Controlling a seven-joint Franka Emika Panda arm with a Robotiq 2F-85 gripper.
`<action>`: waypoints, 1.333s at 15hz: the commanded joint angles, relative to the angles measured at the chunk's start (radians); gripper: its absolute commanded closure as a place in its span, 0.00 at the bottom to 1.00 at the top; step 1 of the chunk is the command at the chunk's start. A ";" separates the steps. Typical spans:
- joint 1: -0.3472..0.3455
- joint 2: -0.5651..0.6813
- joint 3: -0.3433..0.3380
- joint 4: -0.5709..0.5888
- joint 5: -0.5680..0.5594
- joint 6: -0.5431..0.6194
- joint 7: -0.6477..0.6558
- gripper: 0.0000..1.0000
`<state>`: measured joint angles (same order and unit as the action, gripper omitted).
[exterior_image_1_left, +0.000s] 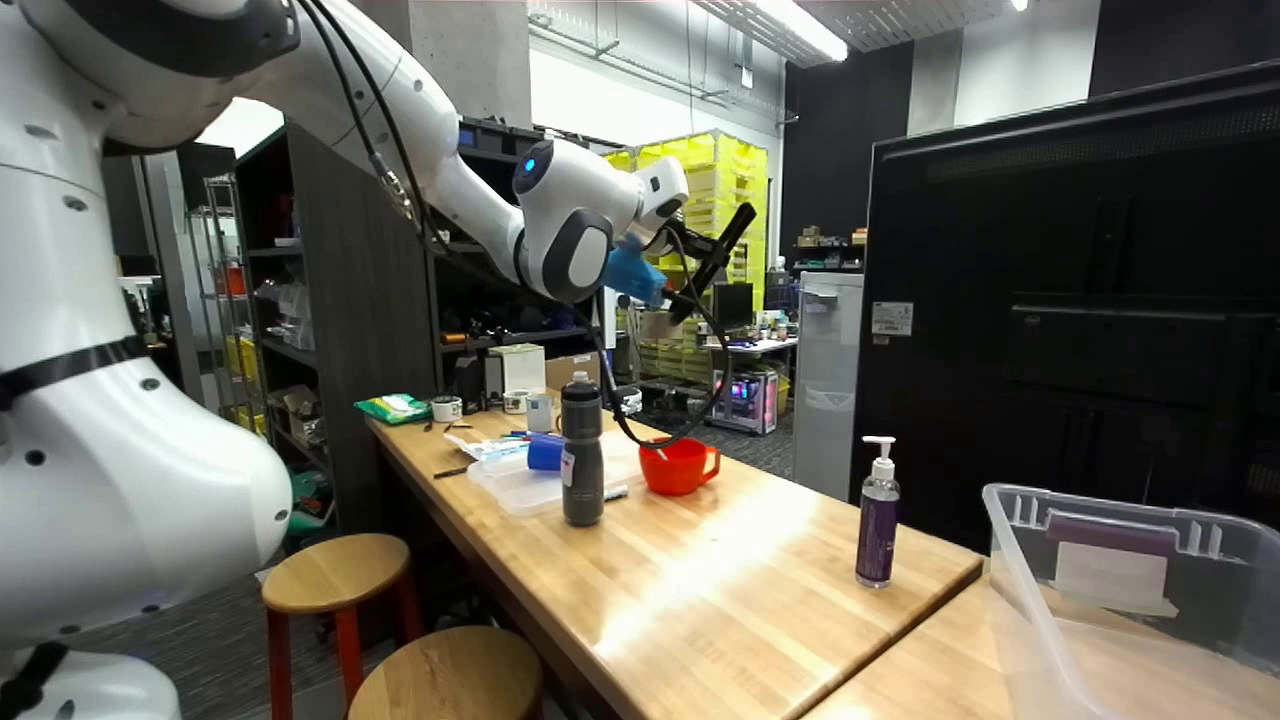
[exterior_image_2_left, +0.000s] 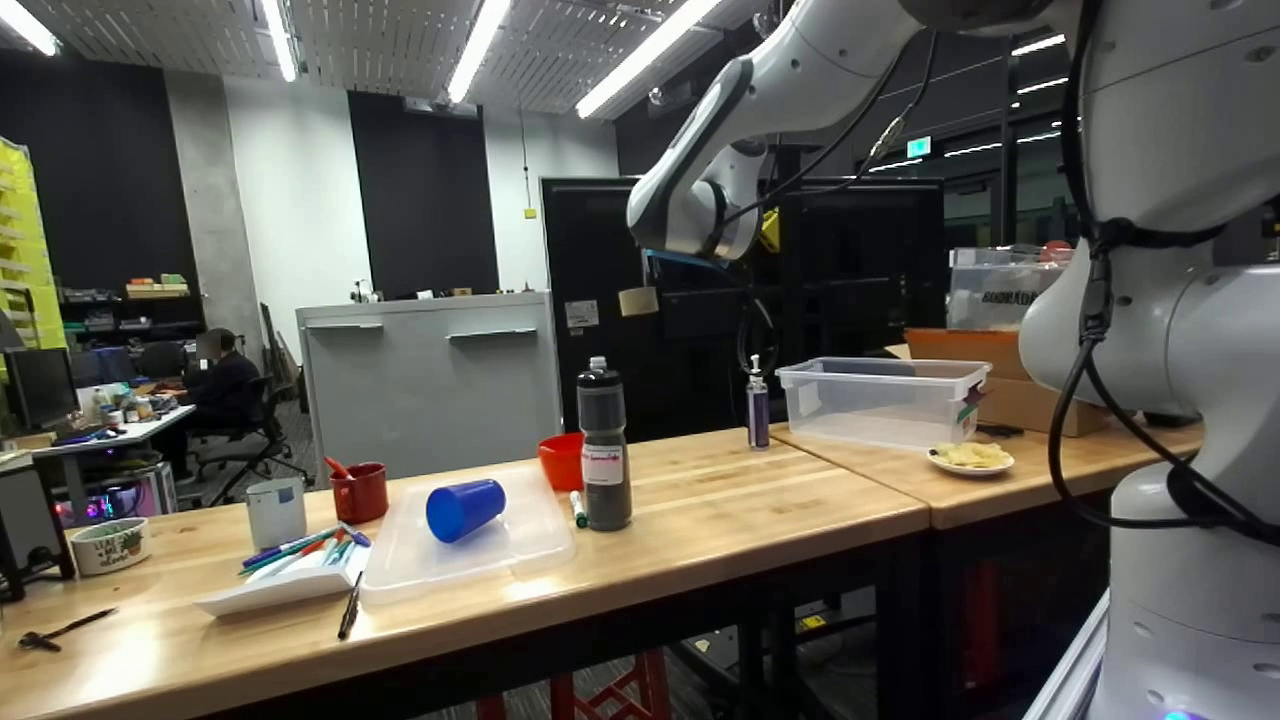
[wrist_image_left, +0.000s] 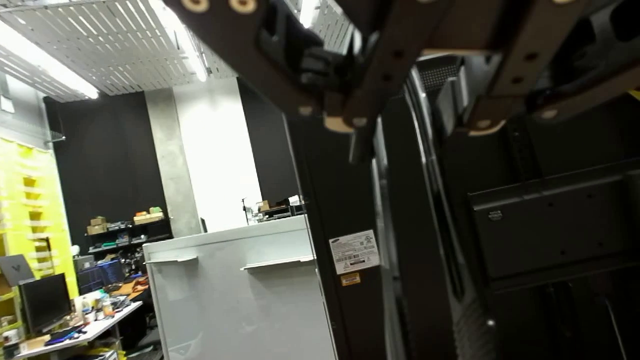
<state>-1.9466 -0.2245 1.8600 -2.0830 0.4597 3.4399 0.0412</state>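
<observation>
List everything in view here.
Tables: 2, wood, adjoining
Bottle: 1, grey, on table
Bowl: 1, red, beside bottle
Cup: 1, blue, on clear lid
Mugs: 2, red, grey, near lid
Pens: several, mixed, along table
Pump bottle: 1, purple, on table
Plate: 1, white, on table
Bins: 2, clear, by plate
Pots: 2, white, table end
Stools: at least 2, wood-topped, beside table
Cabinet: 1, grey, behind table
Screen: 1, black, behind table
Person: 1, dark-clothed, background
Clutter: uncountable, mixed, in background
Arm: 1, white, over table
Gripper: 1, black, arm's end
</observation>
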 joint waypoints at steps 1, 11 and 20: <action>-0.104 0.038 0.077 0.008 -0.025 -0.015 0.055 0.92; -0.410 -0.035 0.270 0.028 -0.014 -0.085 0.168 0.92; -0.604 -0.101 0.376 0.082 0.000 -0.134 0.212 0.92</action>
<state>-2.4919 -0.2951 2.2025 -2.0486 0.4553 3.3280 0.2279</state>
